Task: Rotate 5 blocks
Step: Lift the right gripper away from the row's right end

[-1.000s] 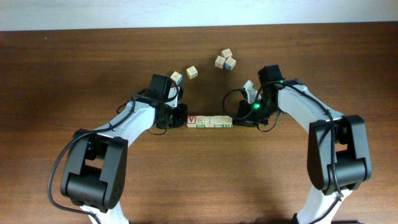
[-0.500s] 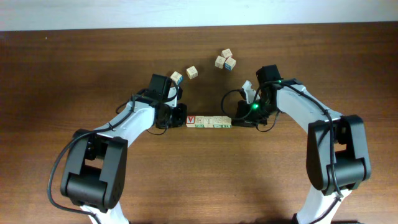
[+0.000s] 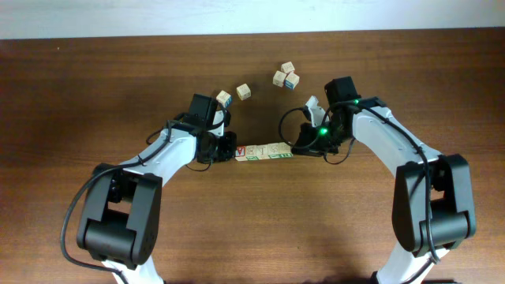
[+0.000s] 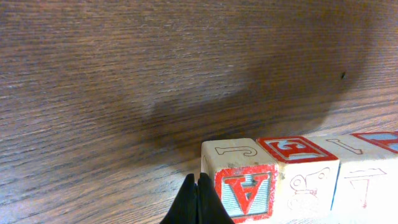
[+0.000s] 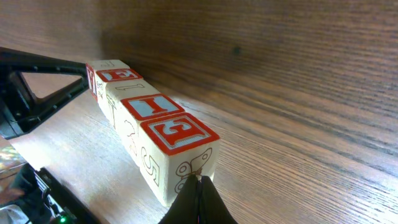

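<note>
The left arm (image 3: 170,154) reaches in from the left of the row of blocks (image 3: 265,151). The left gripper (image 3: 229,148) sits at the row's left end, its fingers pressed together with nothing between them. In the left wrist view the joined black tips (image 4: 198,200) meet the lower left corner of the end cube, the A block (image 4: 245,190). This block shows a red-bordered A on its side face and a faint J on top.

The row itself is five pale wooden alphabet cubes pressed face to face in one line, the right end lifted off the brown wooden table (image 3: 95,87), about midway between the two arms. From overhead the leftmost cube shows red and the others show greenish marks. The wrist cameras show red-framed letters on several top faces and thin line drawings on the sides.

At the row's right end is the right gripper (image 3: 298,147), also closed on nothing. In the right wrist view its fingertips (image 5: 199,198) come to a single point at the bottom edge of the nearest cube (image 5: 177,146). From there the line of cubes runs away toward the left gripper (image 5: 37,87) at the far end. The right arm (image 3: 379,134) extends to the right of the row, with a green light glowing near its wrist.

Beyond the row — on the far side from the arm bases — lie loose cubes well apart from it. Two single ones (image 3: 223,99) (image 3: 244,91) lie above the row's left end, and a cluster of three (image 3: 286,76) lies above its right end.
</note>
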